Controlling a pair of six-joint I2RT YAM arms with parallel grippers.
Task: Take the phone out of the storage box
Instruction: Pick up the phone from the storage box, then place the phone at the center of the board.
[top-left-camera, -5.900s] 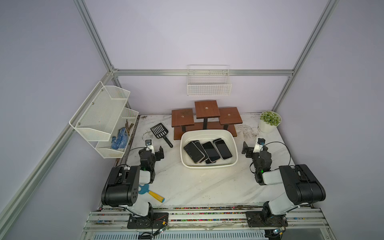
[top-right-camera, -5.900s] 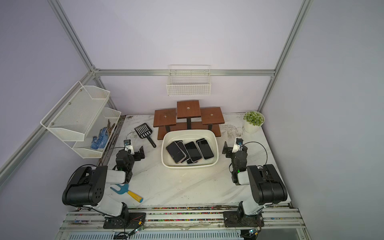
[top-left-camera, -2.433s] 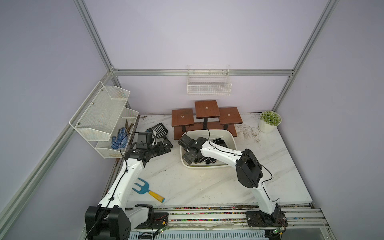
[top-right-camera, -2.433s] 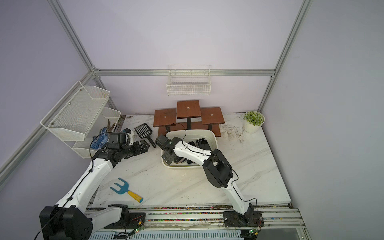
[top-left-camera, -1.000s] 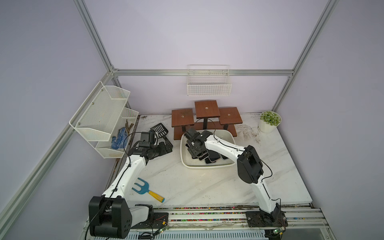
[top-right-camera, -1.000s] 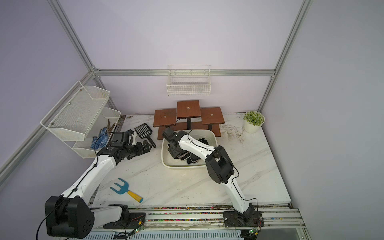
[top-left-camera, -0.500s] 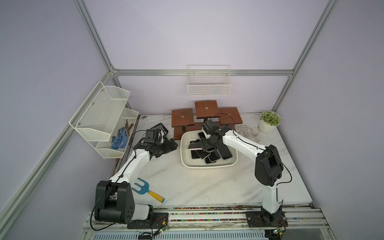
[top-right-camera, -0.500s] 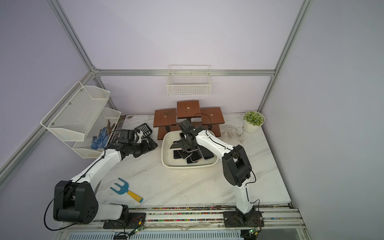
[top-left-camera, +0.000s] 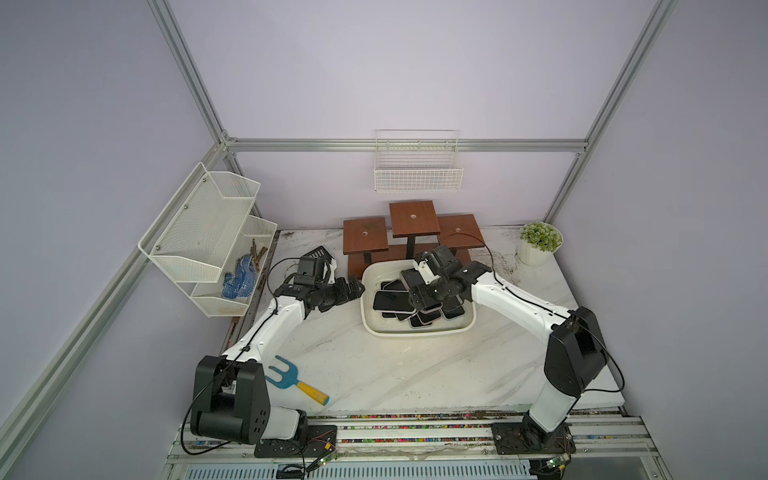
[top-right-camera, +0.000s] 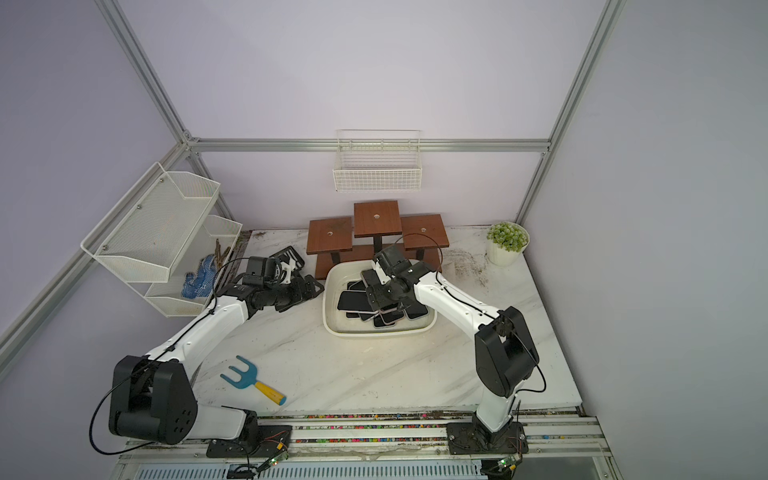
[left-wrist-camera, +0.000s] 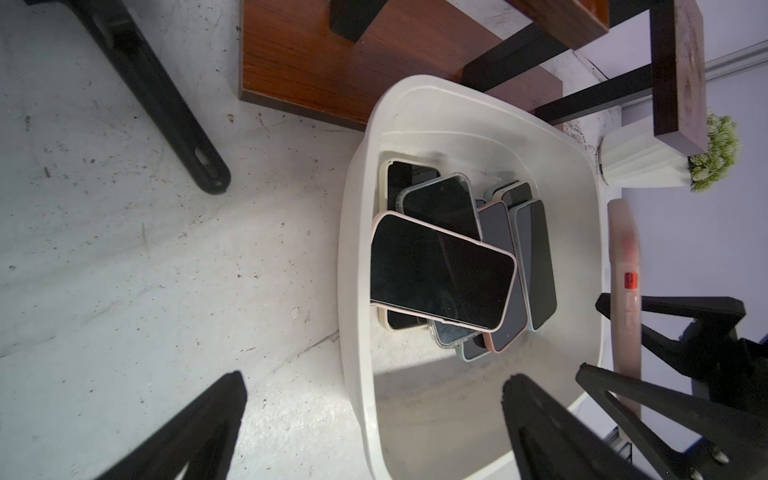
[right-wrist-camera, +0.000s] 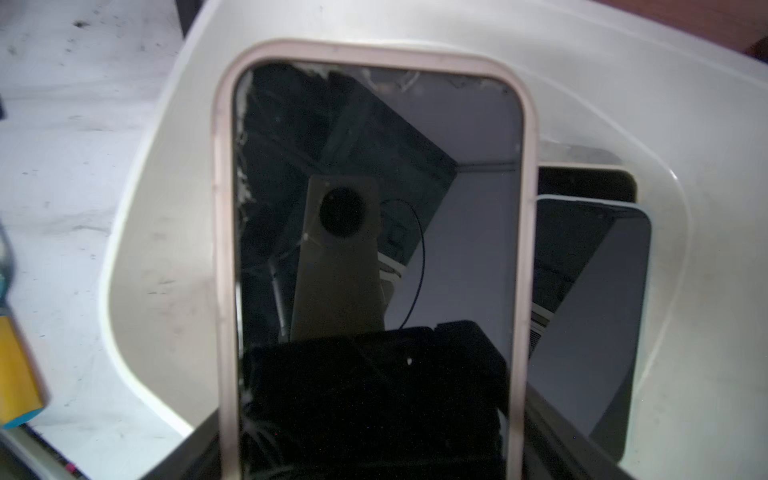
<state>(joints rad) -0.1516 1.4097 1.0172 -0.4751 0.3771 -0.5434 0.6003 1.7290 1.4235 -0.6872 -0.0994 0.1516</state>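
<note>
One phone (right-wrist-camera: 374, 187) pinched across its width in right end effector (top-left-camera: 413, 300), held above the other phones (left-wrist-camera: 440, 270), storage box (left-wrist-camera: 353, 257) directly beneath. Left end effector (left-wrist-camera: 374, 378) spread, empty. Carry-out and set-down likely remain.

The white marbled surface (top-left-camera: 415, 374) carries the storage box (top-left-camera: 415, 332) near its middle, with a brown three-step wooden stand (top-left-camera: 411, 218) just behind it. A potted plant (top-left-camera: 540, 243) stands in the far right corner and a black scoop (top-right-camera: 286, 253) (only partly in view) lies far left. A blue fork (top-left-camera: 291, 378) with a yellow handle lies front left. Dark crumbs (top-left-camera: 505, 266) speckle the surface near the plant.
</note>
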